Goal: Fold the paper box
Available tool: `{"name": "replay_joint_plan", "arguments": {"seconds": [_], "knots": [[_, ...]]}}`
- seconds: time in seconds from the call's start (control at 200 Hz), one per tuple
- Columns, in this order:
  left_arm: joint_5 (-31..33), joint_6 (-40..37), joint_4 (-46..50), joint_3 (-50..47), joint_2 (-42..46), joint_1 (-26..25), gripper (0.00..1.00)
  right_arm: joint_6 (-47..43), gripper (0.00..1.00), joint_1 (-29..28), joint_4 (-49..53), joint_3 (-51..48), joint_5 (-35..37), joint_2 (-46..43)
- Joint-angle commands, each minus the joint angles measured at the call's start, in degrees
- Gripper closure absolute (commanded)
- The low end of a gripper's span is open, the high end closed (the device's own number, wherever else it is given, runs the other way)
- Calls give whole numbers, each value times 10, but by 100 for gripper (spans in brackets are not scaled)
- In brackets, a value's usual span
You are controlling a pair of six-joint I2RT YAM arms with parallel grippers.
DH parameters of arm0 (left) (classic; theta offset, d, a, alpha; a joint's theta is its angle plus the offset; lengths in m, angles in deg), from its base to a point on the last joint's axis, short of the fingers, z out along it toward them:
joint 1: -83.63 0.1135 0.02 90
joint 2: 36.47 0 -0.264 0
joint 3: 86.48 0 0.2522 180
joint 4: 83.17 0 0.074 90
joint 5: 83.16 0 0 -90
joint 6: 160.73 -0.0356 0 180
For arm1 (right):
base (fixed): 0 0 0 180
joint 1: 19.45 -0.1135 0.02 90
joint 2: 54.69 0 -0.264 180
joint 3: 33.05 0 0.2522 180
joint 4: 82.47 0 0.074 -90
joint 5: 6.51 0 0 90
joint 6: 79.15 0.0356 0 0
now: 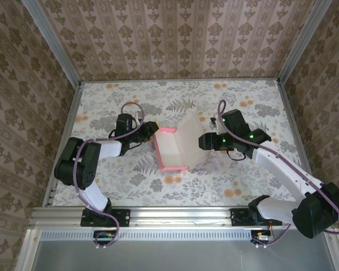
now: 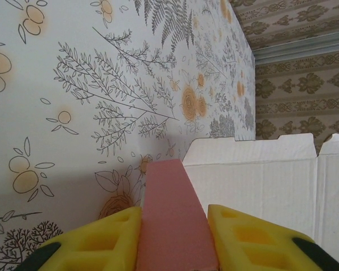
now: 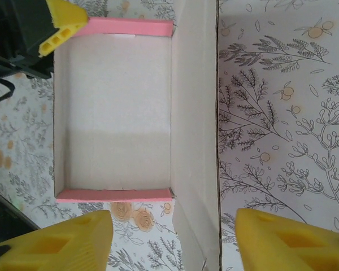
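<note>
The paper box (image 1: pixel 172 148) lies in the middle of the table as a shallow tray, whitish inside with pink walls. Its lid panel (image 1: pixel 191 131) stands up along the right side. My left gripper (image 1: pixel 155 129) is at the box's far left corner. In the left wrist view its yellow fingers (image 2: pixel 110 240) stand apart on both sides of a pink wall (image 2: pixel 172 209), so the left gripper (image 2: pixel 172 220) is not shut on it. My right gripper (image 3: pixel 172 226) straddles the upright lid panel (image 3: pixel 195 141) with its fingers (image 3: pixel 291 243) apart and not touching the card. The left gripper's yellow finger (image 3: pixel 62 25) sits on the far pink wall (image 3: pixel 130 26).
The floral tablecloth (image 1: pixel 243 186) has free room on every side of the box. Metal frame rails (image 1: pixel 62 130) and patterned walls bound the table at left, right and back. Both arm bases sit on the near rail (image 1: pixel 175 216).
</note>
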Motion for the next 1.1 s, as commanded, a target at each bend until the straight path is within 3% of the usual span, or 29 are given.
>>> {"name": "replay_joint_plan", "arguments": {"seconds": [0.0, 0.225, 0.535, 0.705, 0.83, 0.975, 1.095], "knots": [[6, 4, -24, -7, -4, 5, 69, -35, 44, 3, 30, 27, 9, 24], [7, 5, -31, -12, -9, 7, 67, -53, 68, 3, 24, 45, 5, 63], [0, -3, -38, -23, -6, 13, 61, -73, 83, 0, 25, 51, 5, 83], [-15, -35, -13, -26, 13, 35, 47, -92, 90, -1, 45, 67, 14, 86], [-41, -98, 39, -15, 54, 62, 43, -115, 90, -3, 76, 87, 29, 89], [-57, -265, 211, 58, 94, 70, 43, -176, 91, -16, 130, 126, 83, 105], [-67, -349, 287, 105, 110, 66, 39, -226, 91, -24, 144, 146, 74, 128]]}}
